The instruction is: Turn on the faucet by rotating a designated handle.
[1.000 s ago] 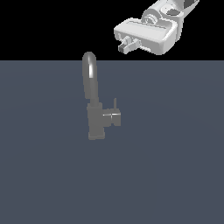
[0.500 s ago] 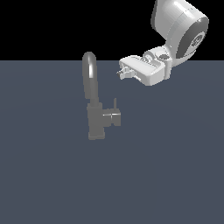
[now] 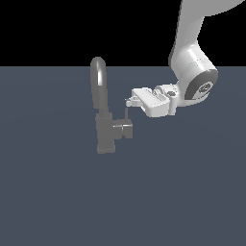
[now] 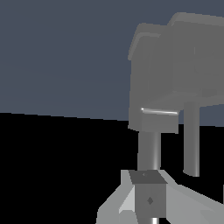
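The arm (image 3: 194, 57) has come down a long way in the last second: earlier its white hand was high at the exterior view's right, above the dark horizon, and now it sits low, just beside the top of the lever pin (image 3: 127, 112), while the faucet (image 3: 104, 115) has not moved at all. I judge that the approach is nearly finished and the turning of the handle (image 3: 122, 129) is not yet begun. The floor (image 3: 57, 202) is a flat, matt slate-blue plane without any texture, and behind it is plain black. The arm is smooth glossy white with rounded joints and one dark ring at the wrist. The faucet stands near the middle of the floor, a little toward the exterior view's left; it is dull grey metal, with a blocky upright body and a tall arched spout (image 3: 98, 81) that has a soft shine. The handle is a short boxy stub that sticks out sideways toward the exterior view's right, with the thin pin upright on it. The gripper (image 3: 129, 102) points at the pin; its fingers look close together and seem to hold nothing, but the pictures are too small to be sure of the gap.
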`<action>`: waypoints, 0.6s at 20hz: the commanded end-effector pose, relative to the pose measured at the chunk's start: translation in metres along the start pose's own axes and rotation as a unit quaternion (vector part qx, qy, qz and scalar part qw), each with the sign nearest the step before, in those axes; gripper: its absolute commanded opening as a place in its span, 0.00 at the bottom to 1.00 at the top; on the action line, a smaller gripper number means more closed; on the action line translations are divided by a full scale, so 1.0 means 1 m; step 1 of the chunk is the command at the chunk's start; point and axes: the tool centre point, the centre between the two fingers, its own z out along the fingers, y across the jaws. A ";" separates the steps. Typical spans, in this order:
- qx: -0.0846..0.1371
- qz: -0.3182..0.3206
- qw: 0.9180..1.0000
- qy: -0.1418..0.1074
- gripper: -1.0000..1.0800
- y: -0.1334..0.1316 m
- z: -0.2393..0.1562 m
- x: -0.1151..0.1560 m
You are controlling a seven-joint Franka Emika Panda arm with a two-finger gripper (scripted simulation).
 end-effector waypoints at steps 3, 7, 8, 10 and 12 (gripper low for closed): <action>0.022 0.022 0.999 -0.027 0.00 -0.002 0.007 0.018; 0.032 0.031 0.998 -0.039 0.00 -0.003 0.011 0.026; 0.033 0.032 0.998 -0.040 0.00 -0.003 0.012 0.027; 0.033 0.033 0.998 -0.041 0.00 -0.003 0.012 0.027; 0.033 0.033 0.998 -0.041 0.00 -0.003 0.012 0.027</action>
